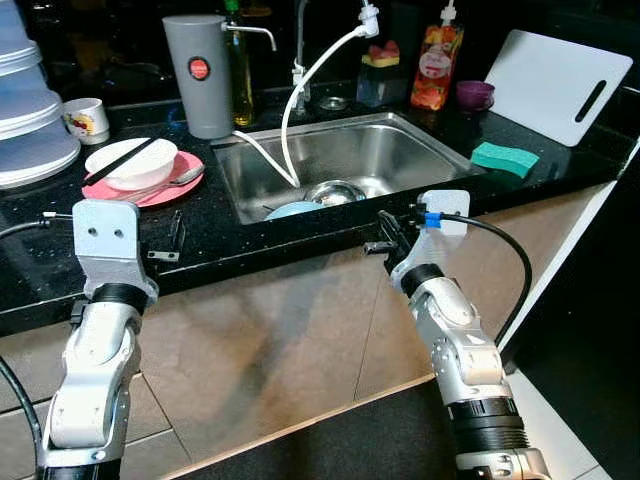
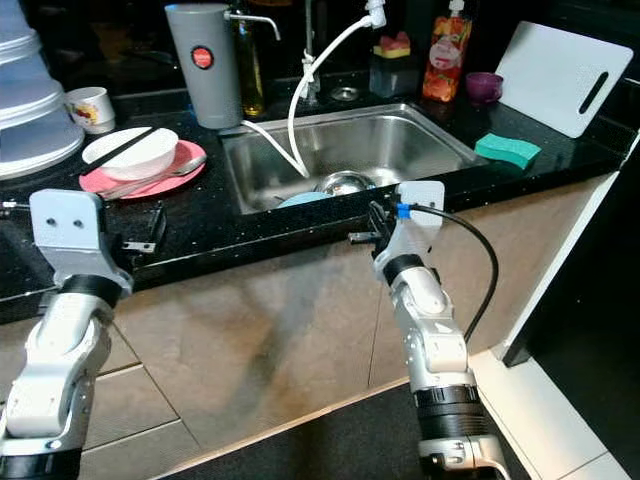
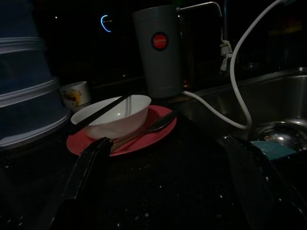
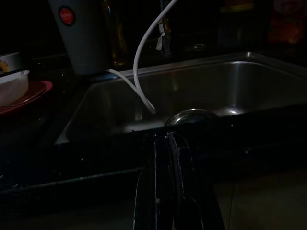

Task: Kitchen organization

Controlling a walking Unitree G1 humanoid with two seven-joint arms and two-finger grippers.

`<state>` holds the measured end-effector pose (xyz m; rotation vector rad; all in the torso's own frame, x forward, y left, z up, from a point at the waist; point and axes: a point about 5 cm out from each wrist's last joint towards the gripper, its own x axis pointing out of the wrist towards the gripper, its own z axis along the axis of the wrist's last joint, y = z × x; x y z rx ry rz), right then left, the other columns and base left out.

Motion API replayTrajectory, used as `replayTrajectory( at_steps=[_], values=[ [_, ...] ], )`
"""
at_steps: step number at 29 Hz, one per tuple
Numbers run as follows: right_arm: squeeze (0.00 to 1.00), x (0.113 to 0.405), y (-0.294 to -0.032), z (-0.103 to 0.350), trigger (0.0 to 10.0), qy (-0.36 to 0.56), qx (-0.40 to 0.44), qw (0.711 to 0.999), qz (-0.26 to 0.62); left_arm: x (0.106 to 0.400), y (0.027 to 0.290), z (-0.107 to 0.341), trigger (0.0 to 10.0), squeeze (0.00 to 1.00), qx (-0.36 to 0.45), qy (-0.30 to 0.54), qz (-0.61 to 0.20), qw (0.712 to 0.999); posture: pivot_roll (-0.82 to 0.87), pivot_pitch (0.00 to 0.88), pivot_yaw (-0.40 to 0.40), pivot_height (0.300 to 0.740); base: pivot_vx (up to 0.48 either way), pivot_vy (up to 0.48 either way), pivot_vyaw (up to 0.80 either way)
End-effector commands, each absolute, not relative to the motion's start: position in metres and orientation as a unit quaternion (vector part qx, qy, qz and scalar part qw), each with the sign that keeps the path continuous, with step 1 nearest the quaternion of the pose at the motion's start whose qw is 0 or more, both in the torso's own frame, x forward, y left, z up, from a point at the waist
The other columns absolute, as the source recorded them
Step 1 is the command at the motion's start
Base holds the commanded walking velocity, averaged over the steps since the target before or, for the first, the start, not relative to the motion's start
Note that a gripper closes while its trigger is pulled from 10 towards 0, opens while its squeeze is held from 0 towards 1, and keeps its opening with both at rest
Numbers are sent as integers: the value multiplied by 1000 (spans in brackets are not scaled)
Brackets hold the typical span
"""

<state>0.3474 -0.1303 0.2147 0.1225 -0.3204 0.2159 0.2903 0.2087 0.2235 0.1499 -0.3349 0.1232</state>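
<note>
A white bowl (image 1: 130, 163) with black chopsticks (image 1: 120, 160) across it sits on a red plate (image 1: 165, 190) left of the sink, and a metal spoon (image 1: 180, 180) rests on the plate. My left gripper (image 1: 170, 240) hovers low over the black counter just in front of the plate. Its fingers (image 3: 91, 163) are spread wide, so it is open and holds nothing. A steel bowl (image 1: 335, 190) and a light blue dish (image 1: 295, 209) lie in the steel sink (image 1: 420, 160). My right gripper (image 1: 385, 238) is at the counter's front edge before the sink, shut and empty.
A grey canister (image 1: 200, 75) and a white hose (image 1: 300, 100) stand at the sink's back left. A mug (image 1: 87, 120) and stacked containers (image 1: 30, 110) are far left. To the right are a green sponge (image 1: 505, 158), a white cutting board (image 1: 555, 85) and a soap bottle (image 1: 437, 65).
</note>
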Motion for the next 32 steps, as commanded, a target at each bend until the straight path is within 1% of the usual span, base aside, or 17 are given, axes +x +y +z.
replayTrajectory(
  at_steps=[1, 24, 32],
  values=[
    [0, 348, -125, 215, 10000, -153, 61, 979, 120, 288, 209, 227, 10000, 0, 81, -171, 61, 980, -43, 0, 21, 740, 307, 0, 0],
    [0, 352, -127, 215, 10000, -151, 59, 979, 123, 288, 212, 231, 10000, 0, 80, -174, 64, 979, -35, 0, 22, 740, 329, 0, 0],
    [0, 353, -128, 217, 10000, -153, 63, 979, 122, 289, 208, 233, 10000, 0, 86, -174, 56, 979, -28, 0, 23, 740, 324, 0, 0]
  ],
)
